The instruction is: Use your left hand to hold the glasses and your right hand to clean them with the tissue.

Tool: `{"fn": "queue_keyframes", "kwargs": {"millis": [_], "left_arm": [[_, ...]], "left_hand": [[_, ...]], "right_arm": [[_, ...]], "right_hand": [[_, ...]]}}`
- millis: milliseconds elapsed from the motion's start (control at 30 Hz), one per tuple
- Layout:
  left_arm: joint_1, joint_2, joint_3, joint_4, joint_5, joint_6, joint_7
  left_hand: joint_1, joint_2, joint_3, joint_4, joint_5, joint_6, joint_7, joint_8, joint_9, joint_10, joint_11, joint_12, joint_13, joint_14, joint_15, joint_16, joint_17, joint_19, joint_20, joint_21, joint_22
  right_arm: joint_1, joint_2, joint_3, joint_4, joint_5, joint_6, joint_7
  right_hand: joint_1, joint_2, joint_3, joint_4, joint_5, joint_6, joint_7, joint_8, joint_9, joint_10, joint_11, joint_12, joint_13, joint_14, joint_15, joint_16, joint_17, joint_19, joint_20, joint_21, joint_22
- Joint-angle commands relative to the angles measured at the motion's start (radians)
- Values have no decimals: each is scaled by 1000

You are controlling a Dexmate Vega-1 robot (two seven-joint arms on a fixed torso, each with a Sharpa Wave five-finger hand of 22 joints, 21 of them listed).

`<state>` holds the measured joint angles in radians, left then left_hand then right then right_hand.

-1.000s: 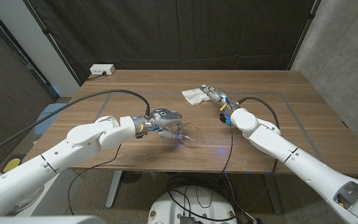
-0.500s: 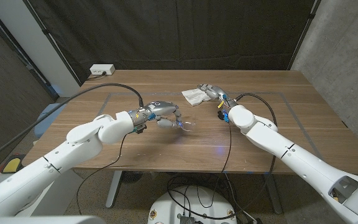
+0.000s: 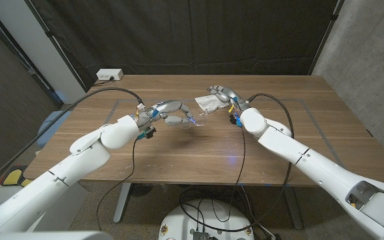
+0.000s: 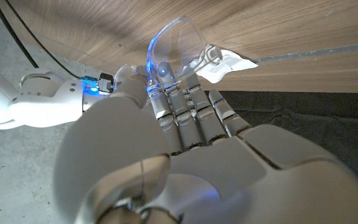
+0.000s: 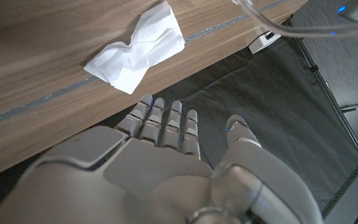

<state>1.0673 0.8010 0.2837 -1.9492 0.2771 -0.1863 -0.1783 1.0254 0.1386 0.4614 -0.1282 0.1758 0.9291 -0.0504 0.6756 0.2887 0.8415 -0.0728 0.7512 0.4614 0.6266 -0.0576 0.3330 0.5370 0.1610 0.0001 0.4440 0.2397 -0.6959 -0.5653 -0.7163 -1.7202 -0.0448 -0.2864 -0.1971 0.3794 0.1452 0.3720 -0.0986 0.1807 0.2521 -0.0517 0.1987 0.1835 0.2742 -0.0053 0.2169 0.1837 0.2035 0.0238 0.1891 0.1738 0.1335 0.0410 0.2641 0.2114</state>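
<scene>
My left hand (image 3: 172,112) holds the clear glasses (image 3: 196,120) above the middle of the table (image 3: 179,153). In the left wrist view its fingers (image 4: 179,106) grip the frame, and a clear lens (image 4: 176,43) sticks out past them. The white crumpled tissue (image 3: 207,103) lies on the table just behind the glasses; it also shows as tissue (image 4: 225,62) and tissue (image 5: 138,53). My right hand (image 3: 222,93) hovers at the tissue's right edge with its fingers (image 5: 166,127) spread and nothing in them. A curve of the glasses (image 5: 278,25) crosses the right wrist view's corner.
A white power strip (image 3: 110,75) sits at the table's back left corner. Black cables (image 3: 105,97) run along both arms. Thin tape lines (image 3: 299,101) mark a rectangle on the wood. A black curtain hangs behind the table.
My left hand has lifted the glasses and moved them a little toward the tissue. My right hand has moved slightly and kept its fingers spread.
</scene>
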Motion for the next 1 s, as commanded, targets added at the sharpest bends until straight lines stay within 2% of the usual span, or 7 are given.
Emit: {"fn": "queue_keyframes", "kwargs": {"millis": [33, 433, 567, 733, 900, 1000], "left_arm": [[35, -33, -64, 16, -271, 30, -55], [58, -32, -110, 19, -528, 89, -159], [67, -29, -127, 17, -604, 113, -187], [85, -37, -156, 21, -699, 136, -211], [92, -41, -182, 34, -805, 165, -262], [96, -43, -195, 40, -855, 175, -290]], "left_hand": [[38, 23, 8, -6, 3, 107, 97, 52, 16, 14, 8, 14, 8, 17, -122, 7, 5, 6, -1, 12, 6], [44, 9, 17, -19, 10, 117, 113, 66, 35, 24, 25, 33, 22, 41, -116, 15, 9, 13, 1, 29, 16], [47, 4, 21, -24, 13, 123, 118, 71, 40, 29, 31, 39, 26, 49, -115, 15, 8, 14, 0, 34, 19], [49, -2, 25, -29, 16, 127, 120, 76, 47, 33, 33, 45, 32, 57, -110, 18, 8, 18, 3, 41, 21], [49, -5, 28, -31, 19, 128, 121, 78, 53, 36, 36, 50, 37, 63, -107, 19, 8, 20, 3, 46, 24], [49, -8, 30, -33, 20, 127, 124, 79, 57, 37, 41, 53, 40, 69, -108, 23, 10, 23, 5, 50, 25]], "right_arm": [[83, 22, -80, 20, -143, -65, 26], [179, 76, -159, 109, -264, -92, 80], [205, 94, -177, 136, -290, -106, 102], [229, 113, -204, 160, -334, -130, 112], [255, 136, -237, 185, -395, -168, 113], [272, 153, -260, 207, -436, -198, 111]], "right_hand": [[3, -9, -6, -3, -5, -6, -4, -7, 6, -14, 0, -7, 2, -25, 3, -8, 4, -9, -6, 0, 2], [-2, -15, -19, 0, -7, -20, -7, -10, 6, -43, -8, -16, 3, -59, -7, -13, 7, -23, -10, -6, 2], [0, -15, -24, 0, -7, -29, -17, -11, 7, -54, -17, -17, 3, -70, -17, -11, 8, -29, -23, -9, 2], [0, -27, -34, -4, -6, -41, -2, -11, 7, -67, -6, -17, 3, -74, -6, -8, 7, -27, -10, -8, 2], [-1, -41, -44, -7, -5, -52, 1, -13, 7, -79, -9, -20, 4, -82, -4, -9, 7, -33, -9, -11, 1], [-2, -52, -50, -10, -4, -57, 7, -13, 7, -84, -2, -20, 4, -80, 0, -8, 7, -32, -8, -10, 1]]}}
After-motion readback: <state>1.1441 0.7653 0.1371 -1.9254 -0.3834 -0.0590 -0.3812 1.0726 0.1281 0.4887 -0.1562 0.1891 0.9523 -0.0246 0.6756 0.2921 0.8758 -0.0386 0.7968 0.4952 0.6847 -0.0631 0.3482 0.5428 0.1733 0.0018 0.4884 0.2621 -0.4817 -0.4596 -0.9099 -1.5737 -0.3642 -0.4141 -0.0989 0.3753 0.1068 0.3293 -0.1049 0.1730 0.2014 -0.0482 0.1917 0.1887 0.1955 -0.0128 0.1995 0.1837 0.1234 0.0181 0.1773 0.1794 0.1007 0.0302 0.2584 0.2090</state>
